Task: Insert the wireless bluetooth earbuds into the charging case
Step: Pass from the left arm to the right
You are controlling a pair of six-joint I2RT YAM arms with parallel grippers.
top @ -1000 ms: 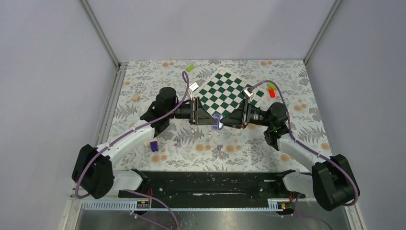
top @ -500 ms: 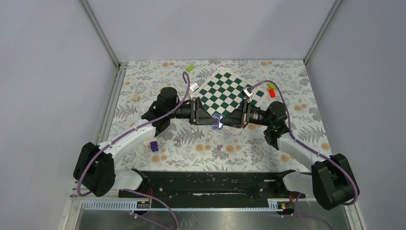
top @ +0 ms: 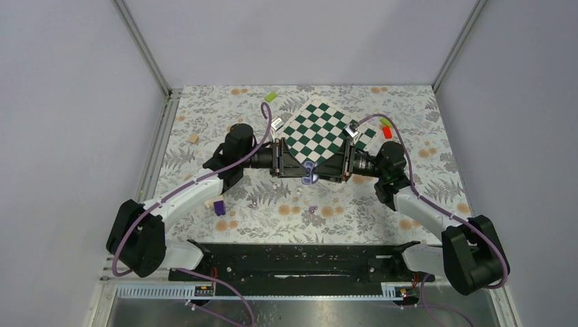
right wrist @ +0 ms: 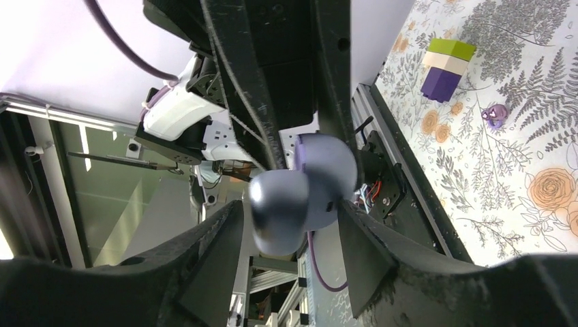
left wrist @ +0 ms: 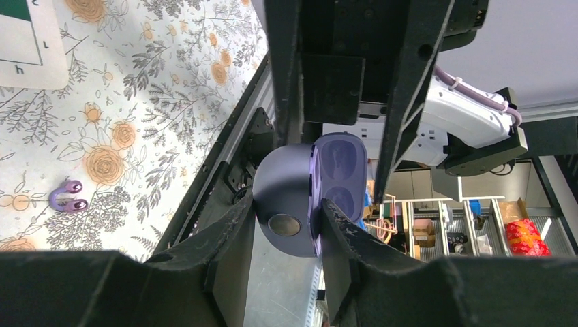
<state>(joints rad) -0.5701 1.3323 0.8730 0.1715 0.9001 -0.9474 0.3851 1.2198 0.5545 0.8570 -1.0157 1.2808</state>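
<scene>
Case (left wrist: pixel 290 180), lid open, clamped between left gripper (left wrist: pixel 287 204) fingers, aloft at near edge of board (top: pixel 320 133); right gripper (right wrist: pixel 290 208) fingers flank it closely, gripping or not I cannot tell

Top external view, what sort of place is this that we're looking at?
Probably a robotics lab's enclosed test cell: plain grey walls framed by aluminium posts, two robot arms bolted to a black base rail, and a floral table cover. The left wrist view glimpses storage shelves beyond.
</scene>
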